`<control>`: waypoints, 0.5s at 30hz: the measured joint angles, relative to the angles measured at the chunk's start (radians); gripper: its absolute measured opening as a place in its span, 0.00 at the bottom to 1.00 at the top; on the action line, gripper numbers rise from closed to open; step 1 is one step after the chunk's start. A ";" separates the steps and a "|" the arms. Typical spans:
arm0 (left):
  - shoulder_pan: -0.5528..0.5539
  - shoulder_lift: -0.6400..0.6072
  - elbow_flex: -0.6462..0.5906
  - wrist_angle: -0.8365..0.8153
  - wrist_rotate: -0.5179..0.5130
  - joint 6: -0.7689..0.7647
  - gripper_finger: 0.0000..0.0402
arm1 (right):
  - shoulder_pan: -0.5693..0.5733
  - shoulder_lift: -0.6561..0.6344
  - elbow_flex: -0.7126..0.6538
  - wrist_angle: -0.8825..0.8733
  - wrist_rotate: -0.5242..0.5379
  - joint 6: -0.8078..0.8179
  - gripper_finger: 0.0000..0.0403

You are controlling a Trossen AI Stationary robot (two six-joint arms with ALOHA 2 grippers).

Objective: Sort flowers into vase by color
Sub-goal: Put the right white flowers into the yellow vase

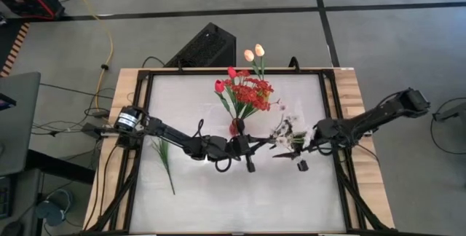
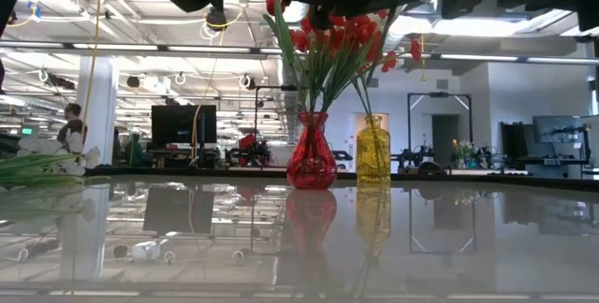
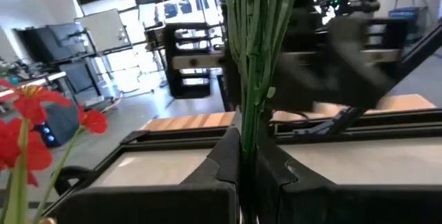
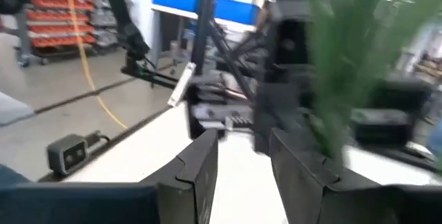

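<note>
Left wrist view: left gripper [image 3: 242, 172] clenched on green stems [image 3: 254, 58], blossoms cut off.

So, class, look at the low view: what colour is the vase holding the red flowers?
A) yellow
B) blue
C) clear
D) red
D: in the low view the red flowers have their green stems gathered down into the red vase, while the yellow vase stands just beside it.

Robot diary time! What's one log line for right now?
left gripper: shut on green flower stems | right gripper: open, beside stems | red glass vase: holds red flowers
</note>
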 joint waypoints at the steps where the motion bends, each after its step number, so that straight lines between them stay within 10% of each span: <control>1: -0.003 0.000 0.000 0.000 0.000 0.000 0.00 | 0.000 -0.025 0.000 -0.033 0.017 0.000 0.40; 15: -0.009 0.000 0.000 0.012 0.044 -0.023 0.00 | -0.002 0.031 0.000 0.103 0.121 -0.034 0.40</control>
